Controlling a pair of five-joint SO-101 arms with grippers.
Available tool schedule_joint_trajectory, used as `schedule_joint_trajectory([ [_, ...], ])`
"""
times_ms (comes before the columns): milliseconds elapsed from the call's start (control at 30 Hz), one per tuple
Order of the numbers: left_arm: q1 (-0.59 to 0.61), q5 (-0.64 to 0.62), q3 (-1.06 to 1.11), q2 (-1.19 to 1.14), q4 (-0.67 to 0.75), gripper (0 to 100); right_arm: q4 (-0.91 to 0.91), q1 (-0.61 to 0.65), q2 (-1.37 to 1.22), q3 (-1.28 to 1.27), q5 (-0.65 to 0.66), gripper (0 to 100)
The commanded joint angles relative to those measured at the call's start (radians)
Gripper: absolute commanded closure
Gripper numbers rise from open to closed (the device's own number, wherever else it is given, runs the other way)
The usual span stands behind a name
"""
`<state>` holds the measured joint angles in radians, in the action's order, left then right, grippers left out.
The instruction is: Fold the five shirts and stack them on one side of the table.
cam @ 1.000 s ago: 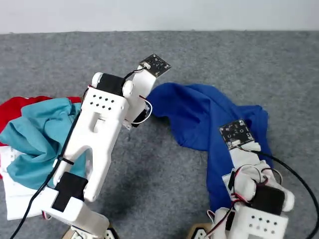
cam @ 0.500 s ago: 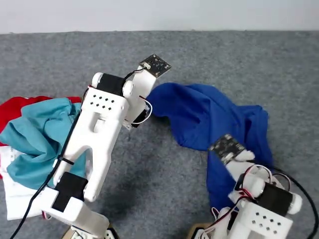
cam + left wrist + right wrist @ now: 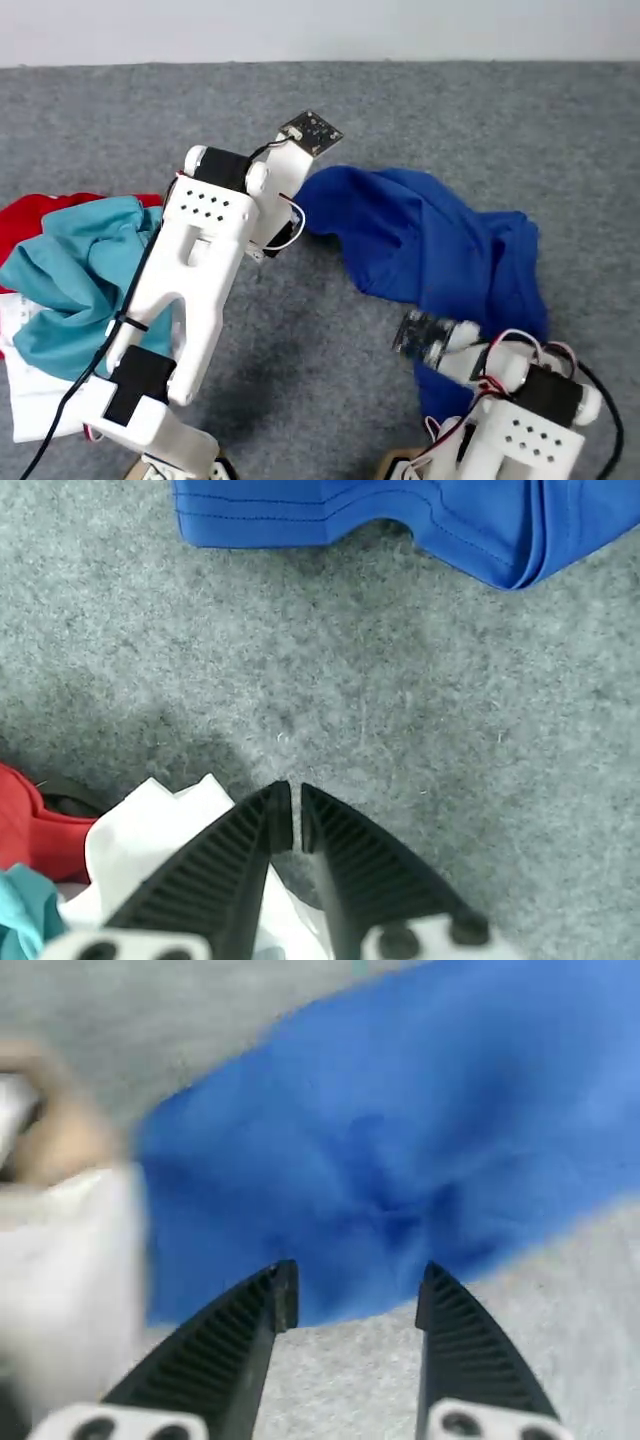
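Here, nearest me, the right gripper (image 3: 357, 1278) hangs with fingers spread over the crumpled blue shirt (image 3: 430, 240) on the counter (image 3: 500, 120). To the left, a teal shirt (image 3: 75, 270) lies heaped on a white shirt (image 3: 35, 395) and a red shirt (image 3: 25, 215). Farther out, the left gripper (image 3: 295, 798), fingers pressed together on nothing, hovers above bare counter near the blue hem.

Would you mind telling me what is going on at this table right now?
Two robot arms are dealing with shirts on a grey table. The blue shirt lies crumpled, and the right gripper hovers open over it, holding nothing. The left gripper is shut and empty over bare table, between the blue shirt and a loose heap made up of a teal shirt, a red shirt and a white shirt. Nothing looks folded yet.
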<state>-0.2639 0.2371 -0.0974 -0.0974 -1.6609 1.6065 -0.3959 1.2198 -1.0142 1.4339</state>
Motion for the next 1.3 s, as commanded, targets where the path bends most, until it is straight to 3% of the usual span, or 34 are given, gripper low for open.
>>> schedule_joint_trajectory([
  [0,-0.008,0.002,-0.002,0.005,0.012,98,-0.197,-0.007,0.004,0.006,-0.468,80.5],
  [133,-0.008,-0.133,-0.002,-0.011,0.109,98,-0.317,-0.013,0.004,-0.006,-0.887,80.2],
  [267,-0.052,-0.19,-0.008,-0.141,0.135,90,-0.412,-0.056,0.004,-0.049,-1.096,80.2],
  [400,-0.164,-0.193,-0.133,-0.31,0.132,87,-0.447,-0.087,0.004,-0.104,-1.106,80.2],
  [600,-0.282,-0.193,-0.535,-0.608,0.12,87,-0.446,-0.168,0.004,-0.146,-1.086,80.2],
  [900,-0.328,-0.195,-1.176,-1.03,-0.1,87,-0.444,-0.216,0.013,-0.213,-1.086,80.2],
  [1267,-0.433,-0.224,-1.184,-1.04,-0.095,87,-0.446,-0.216,0.013,-0.213,-1.086,80.3],
])
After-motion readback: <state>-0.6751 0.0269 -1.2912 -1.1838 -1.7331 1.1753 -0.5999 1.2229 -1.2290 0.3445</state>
